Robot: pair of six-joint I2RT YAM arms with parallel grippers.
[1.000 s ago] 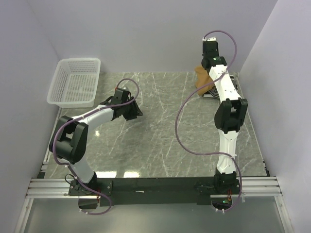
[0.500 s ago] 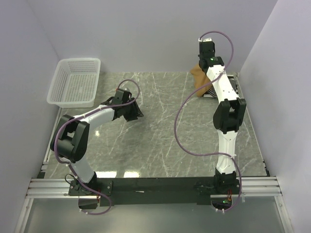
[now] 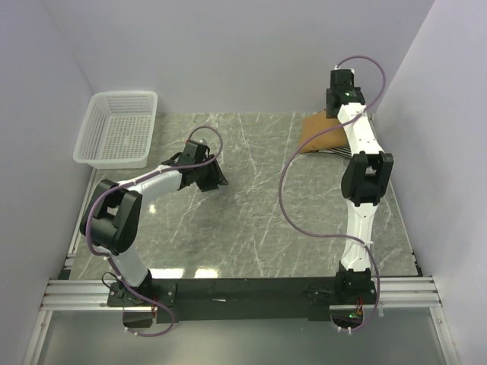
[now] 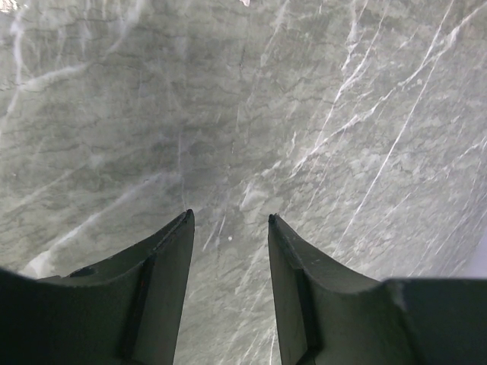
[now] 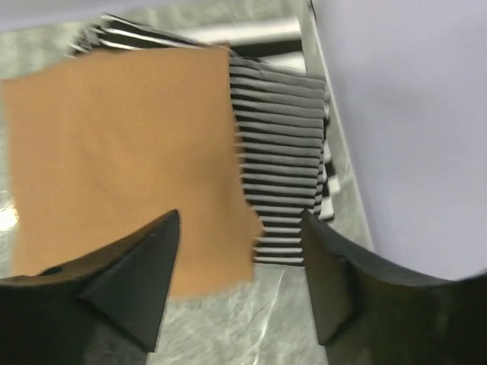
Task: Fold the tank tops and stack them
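Observation:
A folded tan-brown tank top (image 5: 129, 152) lies on top of a black-and-white striped tank top (image 5: 278, 190) at the table's far right corner; in the top view the tan top (image 3: 319, 131) covers most of the striped one (image 3: 335, 150). My right gripper (image 5: 242, 220) hovers just above this stack, open, with nothing between its fingers. Over bare marble left of centre, my left gripper (image 4: 228, 220) is open and empty, low over the table (image 3: 251, 190); in the top view the left gripper (image 3: 217, 181) is far from the stack.
A white mesh basket (image 3: 118, 129) stands at the back left corner. Pale walls close in the back, left and right sides. The right arm's purple cable (image 3: 293, 198) loops over the table's right half.
My right gripper has opened and let go of the tan top, which now lies on the striped one. The right wrist has shifted right and down. The left arm has barely moved.

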